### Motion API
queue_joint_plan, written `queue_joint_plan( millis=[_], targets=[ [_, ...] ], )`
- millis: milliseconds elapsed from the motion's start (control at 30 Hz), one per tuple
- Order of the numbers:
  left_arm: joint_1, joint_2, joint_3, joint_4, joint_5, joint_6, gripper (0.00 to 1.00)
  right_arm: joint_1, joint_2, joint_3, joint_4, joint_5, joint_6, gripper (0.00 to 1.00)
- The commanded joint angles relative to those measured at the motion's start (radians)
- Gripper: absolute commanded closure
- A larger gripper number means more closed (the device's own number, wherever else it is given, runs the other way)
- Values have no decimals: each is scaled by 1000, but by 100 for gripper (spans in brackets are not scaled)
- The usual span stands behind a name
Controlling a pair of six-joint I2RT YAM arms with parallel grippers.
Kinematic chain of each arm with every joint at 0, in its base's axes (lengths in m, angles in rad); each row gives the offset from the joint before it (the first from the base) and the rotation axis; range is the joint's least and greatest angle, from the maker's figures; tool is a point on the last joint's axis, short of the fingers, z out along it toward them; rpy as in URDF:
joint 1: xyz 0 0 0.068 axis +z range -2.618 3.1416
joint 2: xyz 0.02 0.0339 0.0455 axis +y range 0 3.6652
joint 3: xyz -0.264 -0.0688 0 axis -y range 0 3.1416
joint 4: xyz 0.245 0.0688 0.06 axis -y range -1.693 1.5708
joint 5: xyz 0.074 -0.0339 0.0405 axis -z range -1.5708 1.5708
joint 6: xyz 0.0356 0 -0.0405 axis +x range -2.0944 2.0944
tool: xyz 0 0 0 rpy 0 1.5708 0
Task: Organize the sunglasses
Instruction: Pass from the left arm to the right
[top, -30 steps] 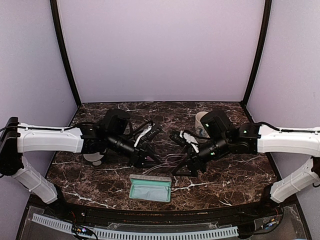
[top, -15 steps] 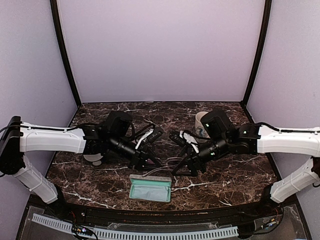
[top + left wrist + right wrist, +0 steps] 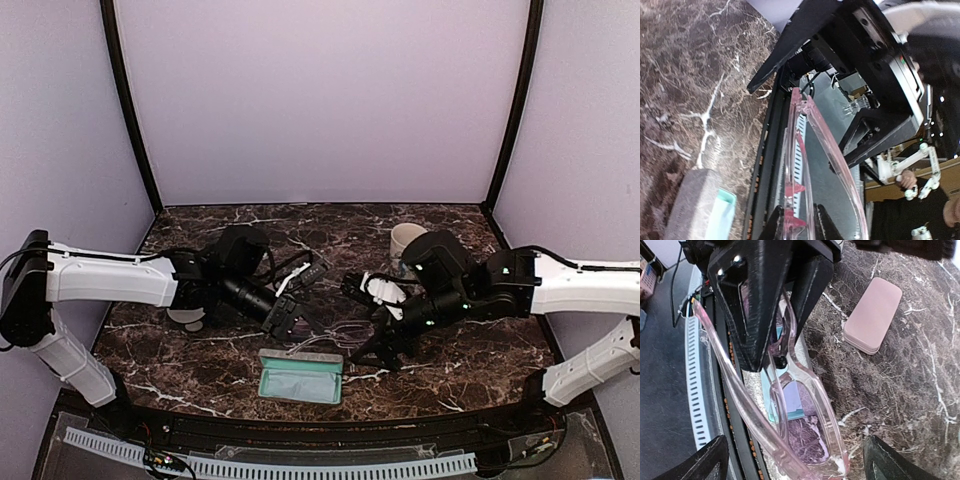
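Left end effector clamped on pink sunglasses, right end effector spread. Judged light, slick, brittle; hinge grip preferred.

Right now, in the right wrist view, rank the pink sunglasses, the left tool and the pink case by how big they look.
1. pink sunglasses and left tool: both fill much of the view, too close to the camera to rank apart.
2. pink case: clearly smallest, lying farther off.
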Motion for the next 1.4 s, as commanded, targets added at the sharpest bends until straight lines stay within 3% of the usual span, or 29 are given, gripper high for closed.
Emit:
queue_joint_plan(
  millis=[0,267,500,1167,1367],
  targets=[
    [9,-4,17,49,79,-160,82,61,-2,51,-50,169,-59,6],
    [8,7,9,122,129,-292,82,136,45,98,-86,318,-108,7],
    [6,28,-2,150,156,-350,82,194,90,138,-111,408,-126,16],
    [6,74,-31,192,208,-402,81,226,84,158,-145,422,-129,55],
    [6,81,-31,197,211,-395,71,226,61,146,-138,419,-124,61]
  ],
)
